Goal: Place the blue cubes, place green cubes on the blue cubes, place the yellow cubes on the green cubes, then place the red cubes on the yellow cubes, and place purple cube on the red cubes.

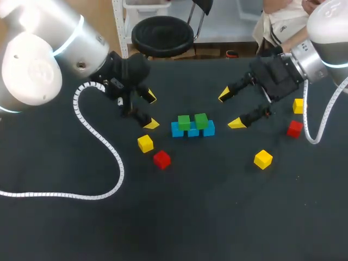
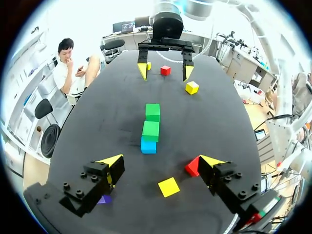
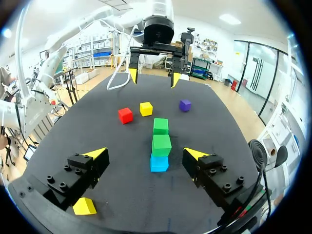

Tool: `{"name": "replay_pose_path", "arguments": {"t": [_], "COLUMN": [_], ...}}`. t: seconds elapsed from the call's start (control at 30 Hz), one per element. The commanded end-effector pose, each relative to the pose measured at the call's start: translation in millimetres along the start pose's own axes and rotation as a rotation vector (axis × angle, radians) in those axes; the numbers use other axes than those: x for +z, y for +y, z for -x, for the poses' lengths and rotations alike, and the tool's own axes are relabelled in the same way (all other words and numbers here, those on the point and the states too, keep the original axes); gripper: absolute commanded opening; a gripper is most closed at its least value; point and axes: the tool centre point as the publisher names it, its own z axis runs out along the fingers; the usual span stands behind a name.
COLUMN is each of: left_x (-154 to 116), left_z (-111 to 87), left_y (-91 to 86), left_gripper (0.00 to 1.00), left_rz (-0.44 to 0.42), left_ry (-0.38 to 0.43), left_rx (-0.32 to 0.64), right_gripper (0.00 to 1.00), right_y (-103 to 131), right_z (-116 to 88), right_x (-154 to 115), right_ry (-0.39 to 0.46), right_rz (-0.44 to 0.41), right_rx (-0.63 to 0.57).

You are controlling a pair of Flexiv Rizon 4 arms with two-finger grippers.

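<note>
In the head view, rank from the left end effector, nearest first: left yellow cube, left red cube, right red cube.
1. Left yellow cube, right by the left end effector.
2. Left red cube, just beyond that yellow cube.
3. Right red cube, far over on the right side.

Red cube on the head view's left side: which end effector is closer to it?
Left. The left end effector is just beyond the red cube; the right end effector is past the blue cubes, farther off.

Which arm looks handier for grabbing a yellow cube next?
Probably the left. The left gripper hangs open just beside a yellow cube; the right gripper is farther from its nearest yellow cube.
</note>
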Motion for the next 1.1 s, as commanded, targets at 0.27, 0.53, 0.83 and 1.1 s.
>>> {"name": "replay_pose_path", "arguments": {"t": [0.27,0.53,0.83,1.1], "left_x": [-0.3,-0.3,-0.3,-0.3], "left_z": [-0.3,-0.3,-0.3,-0.3], "left_y": [0.0,0.0,0.0,0.0], "left_gripper": [1.0,1.0,1.0,1.0], "left_rz": [0.001,0.001,0.001,0.001], "left_ry": [-0.001,-0.001,-0.001,-0.001], "left_rx": [0.0,0.0,0.0,0.0], "right_gripper": [1.0,1.0,1.0,1.0], "right_y": [0.1,40.5,98.4,130.8], "right_z": [-0.2,-5.6,-11.5,-33.6], "right_x": [0.0,-31.8,-51.1,-63.5], "right_ry": [-0.001,0.112,0.233,0.199], "right_rz": [-0.001,0.082,0.17,0.187], "right_rx": [-0.001,-0.005,0.001,-0.196]}}
